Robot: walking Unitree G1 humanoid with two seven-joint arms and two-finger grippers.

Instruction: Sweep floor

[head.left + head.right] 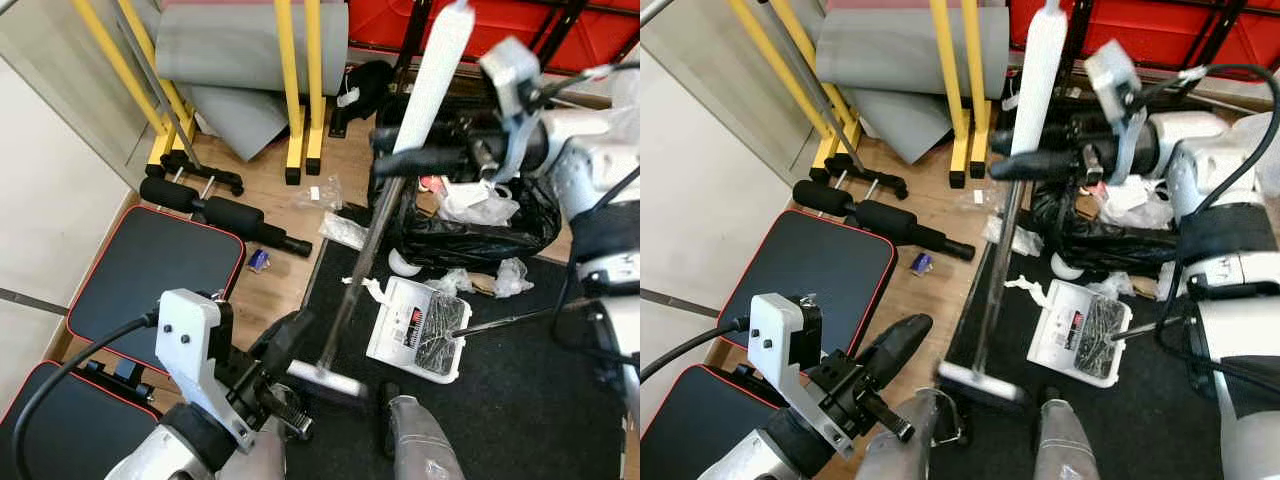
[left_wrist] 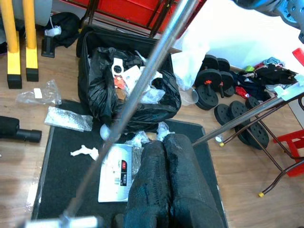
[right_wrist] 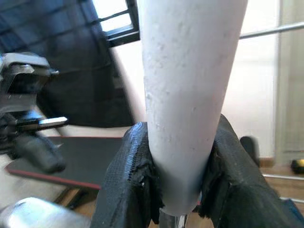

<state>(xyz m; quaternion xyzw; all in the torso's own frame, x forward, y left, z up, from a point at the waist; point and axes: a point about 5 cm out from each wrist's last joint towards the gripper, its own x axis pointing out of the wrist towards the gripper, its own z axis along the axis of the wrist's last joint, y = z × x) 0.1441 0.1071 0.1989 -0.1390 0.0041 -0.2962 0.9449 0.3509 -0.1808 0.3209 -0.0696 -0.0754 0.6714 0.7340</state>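
Note:
The broom has a thick white foam handle, a metal pole and a white head resting on the black floor mat. My right gripper is shut on the white handle, high up on the right. Low at the front, my left gripper has its fingers pressed together, holding nothing, beside the pole. A white dustpan holding dark debris lies on the mat to the right of the pole. A white paper scrap and plastic wrappers lie nearby.
An open black rubbish bag stands behind the dustpan. Black bench pads and foam rollers take up the left; yellow frame legs and grey mats stand behind. Dumbbell weights lie beyond the bag. A small blue item is on the wooden floor.

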